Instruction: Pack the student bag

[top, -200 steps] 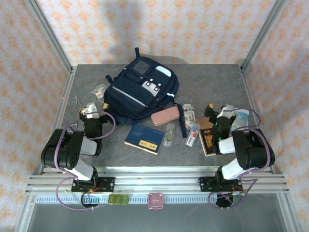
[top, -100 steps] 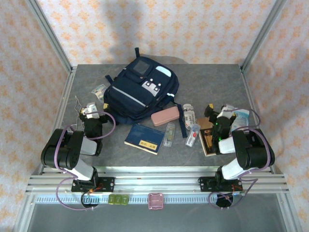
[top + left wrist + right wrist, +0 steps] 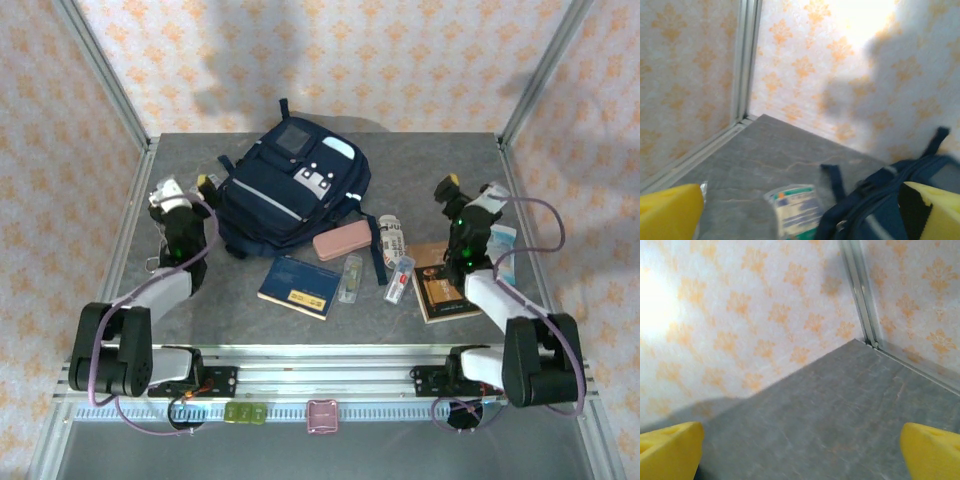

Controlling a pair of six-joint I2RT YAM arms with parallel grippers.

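The student bag (image 3: 290, 190), navy with pale patches and a grey stripe, lies flat at the back middle of the table; in the left wrist view its dark edge and a strap (image 3: 890, 200) show at the lower right. My left gripper (image 3: 185, 187) hovers open just left of the bag, nothing between its yellow fingertips (image 3: 670, 210). On the right side of the table my right gripper (image 3: 468, 190) hangs open above bare table, facing the back corner, and its yellow pads (image 3: 670, 450) are empty.
In front of the bag lie a blue notebook (image 3: 298, 285), a pink pencil case (image 3: 342, 241), a clear tube (image 3: 351, 277), a printed roll (image 3: 391, 240) and a brown book (image 3: 445, 290). A small printed packet (image 3: 792, 210) lies left of the bag. Metal posts frame the table's corners.
Both arms have unfolded from their tucked pose, lifting and reaching toward the back of the table. The bag and loose items have not moved. Both grippers remain open.
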